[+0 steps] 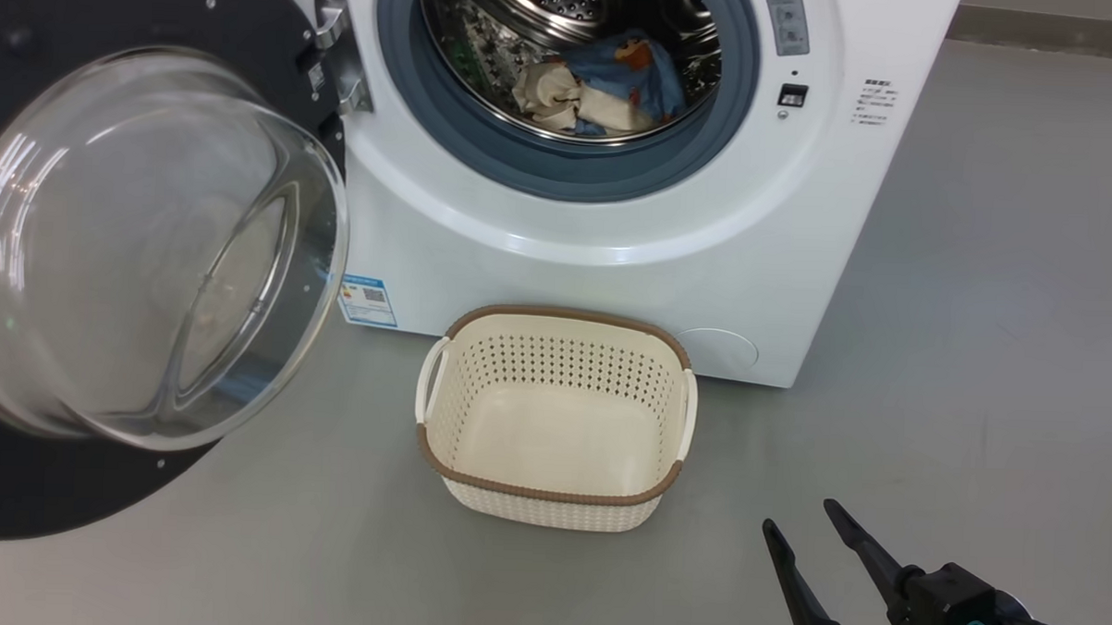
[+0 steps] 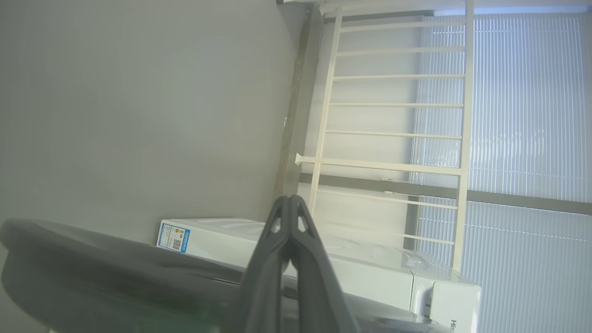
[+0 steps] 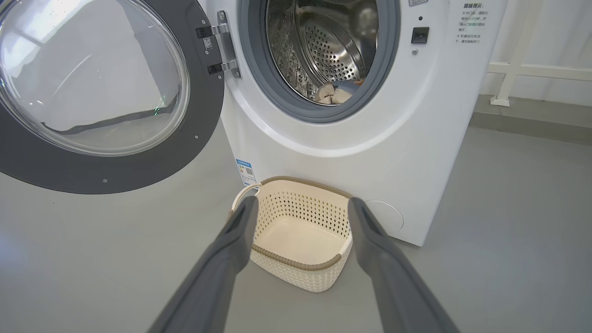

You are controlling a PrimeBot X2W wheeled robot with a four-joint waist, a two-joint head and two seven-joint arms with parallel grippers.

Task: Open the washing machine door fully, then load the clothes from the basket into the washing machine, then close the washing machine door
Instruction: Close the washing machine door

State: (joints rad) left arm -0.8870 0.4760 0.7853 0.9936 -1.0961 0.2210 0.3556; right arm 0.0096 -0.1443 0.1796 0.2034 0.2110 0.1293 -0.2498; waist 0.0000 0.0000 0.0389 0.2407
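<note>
"The washing machine door (image 1: 142,243) was the step left, by my reckoning?"

"Yes. The clothes (image 1: 610,83) lay inside the washing machine (image 1: 613,277), and the basket (image 1: 556,314) on the floor (image 1: 981,318) in front held nothing. The door hung wide open on the robot's left, glass bowl facing outward."

"And the tools?"

"The left tool (image 2: 289,200) had its fingers pressed together, holding nothing. The door's black outer face lay just beneath it in the left wrist view, but I couldn't tell whether they touched. The right tool (image 1: 797,513) was spread wide and empty, low on the right, well apart from the door, with the basket between."

"How to shut it well?"

"I'd have pushed the outer face near the edge far from the hinge (image 1: 334,46), swept steadily round, and pressed until it caught, after checking that no cloth overhung the gasket (image 1: 524,163)."
</note>
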